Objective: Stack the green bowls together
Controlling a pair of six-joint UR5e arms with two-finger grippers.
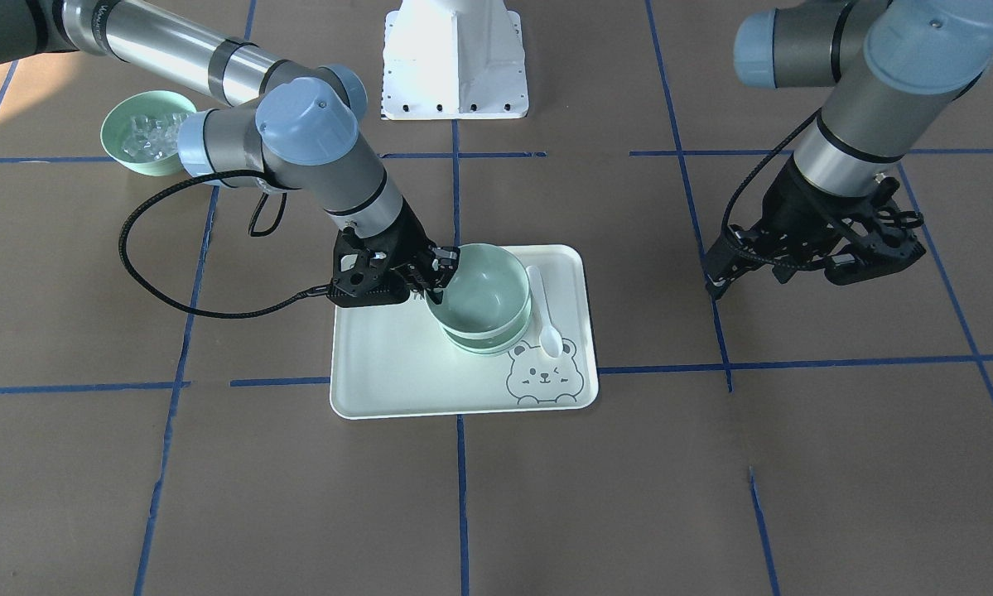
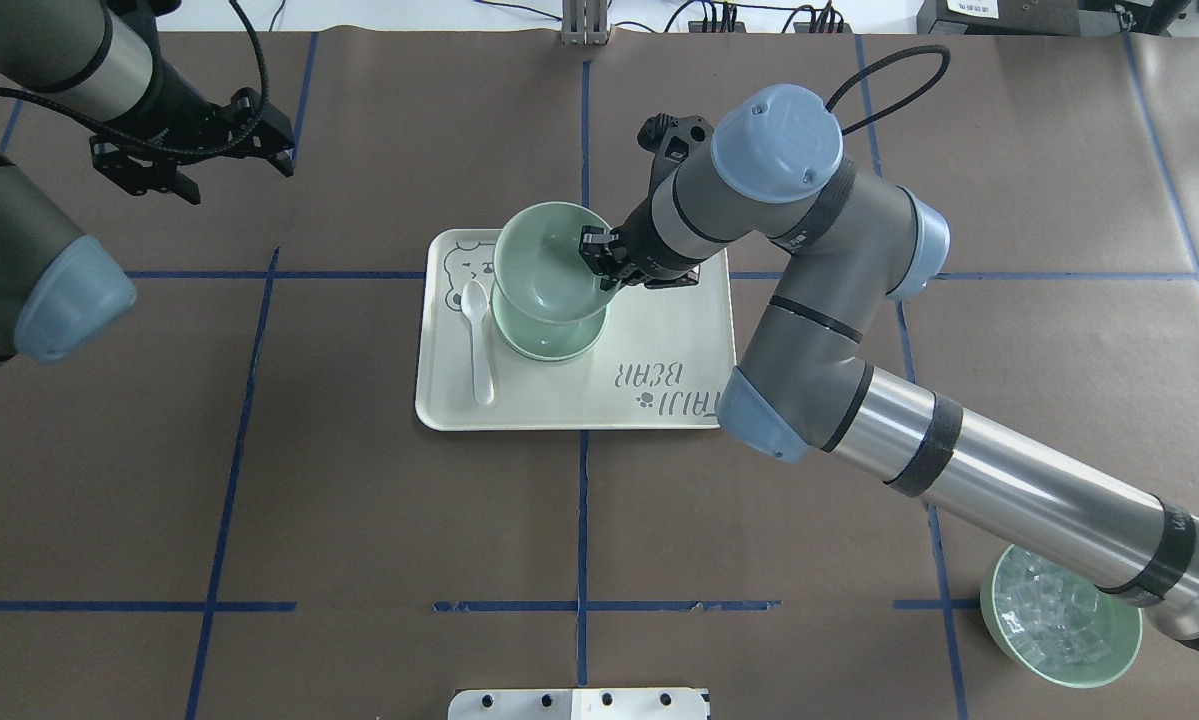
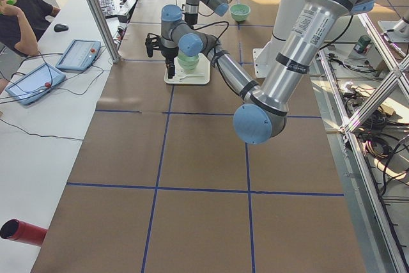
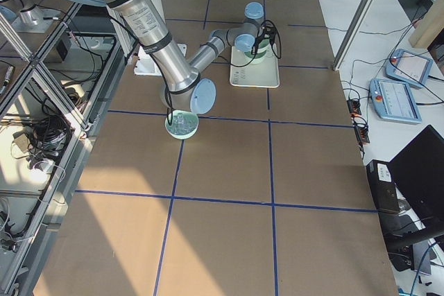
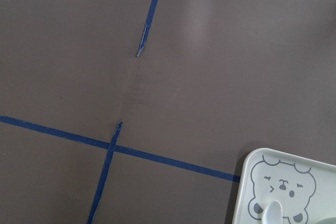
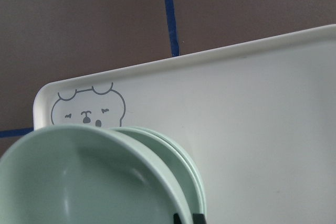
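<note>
My right gripper is shut on the rim of a pale green bowl, seen in the overhead view too. It holds the bowl slightly tilted, just over and partly inside two nested green bowls on the tray. In the right wrist view the held bowl fills the lower left, with the nested rims under it. My left gripper is open and empty, above bare table far from the tray.
A white spoon lies on the tray beside the bowls, by the bear drawing. A green bowl of clear ice-like cubes stands on the table under my right arm. The left wrist view shows the tray's corner.
</note>
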